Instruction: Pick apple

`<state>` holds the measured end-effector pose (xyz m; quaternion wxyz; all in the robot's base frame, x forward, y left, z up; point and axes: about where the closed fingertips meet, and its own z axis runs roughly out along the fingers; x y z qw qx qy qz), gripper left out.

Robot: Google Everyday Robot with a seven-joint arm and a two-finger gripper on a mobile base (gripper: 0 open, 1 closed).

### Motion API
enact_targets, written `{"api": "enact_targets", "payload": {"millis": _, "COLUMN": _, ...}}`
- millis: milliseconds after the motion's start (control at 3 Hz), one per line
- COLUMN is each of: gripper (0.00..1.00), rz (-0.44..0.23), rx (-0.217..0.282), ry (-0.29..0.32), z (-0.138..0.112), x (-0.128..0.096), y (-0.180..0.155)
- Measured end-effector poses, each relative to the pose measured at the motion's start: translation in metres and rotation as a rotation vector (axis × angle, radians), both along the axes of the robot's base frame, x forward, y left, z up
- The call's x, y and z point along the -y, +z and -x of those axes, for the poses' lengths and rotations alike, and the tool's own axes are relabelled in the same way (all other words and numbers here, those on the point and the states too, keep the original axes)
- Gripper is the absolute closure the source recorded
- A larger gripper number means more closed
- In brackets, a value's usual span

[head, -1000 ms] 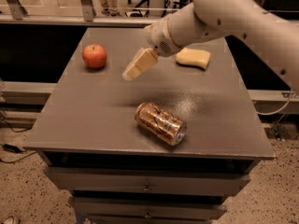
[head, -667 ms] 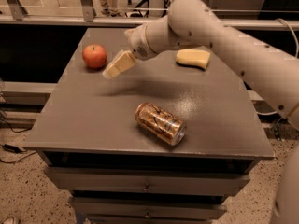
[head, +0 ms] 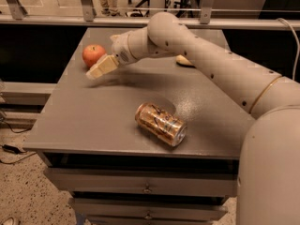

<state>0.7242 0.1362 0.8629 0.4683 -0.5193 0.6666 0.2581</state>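
The apple (head: 93, 55) is small, round and red-orange. It sits on the grey table (head: 93, 121) near the far left edge. My gripper (head: 95, 71) hangs just in front of and slightly right of the apple, low over the table, at the end of the white arm (head: 197, 55) that reaches in from the right. The gripper is close to the apple and not around it.
An orange-brown drink can (head: 161, 123) lies on its side near the table's front middle. A pale yellow sponge (head: 183, 60) is mostly hidden behind the arm at the back. The table's left edge runs close to the apple. Drawers sit below the tabletop.
The gripper has moved left across the table, from near the sponge to right beside the apple. The apple and the can have not moved.
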Motion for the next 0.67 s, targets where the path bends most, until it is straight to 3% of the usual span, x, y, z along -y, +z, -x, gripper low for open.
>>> {"api": "enact_targets", "payload": {"millis": 667, "gripper": 0.50, "rz": -0.083, "rx": -0.007, "ry": -0.039, "z": -0.0240, "x": -0.0247, "y": -0.0048}}
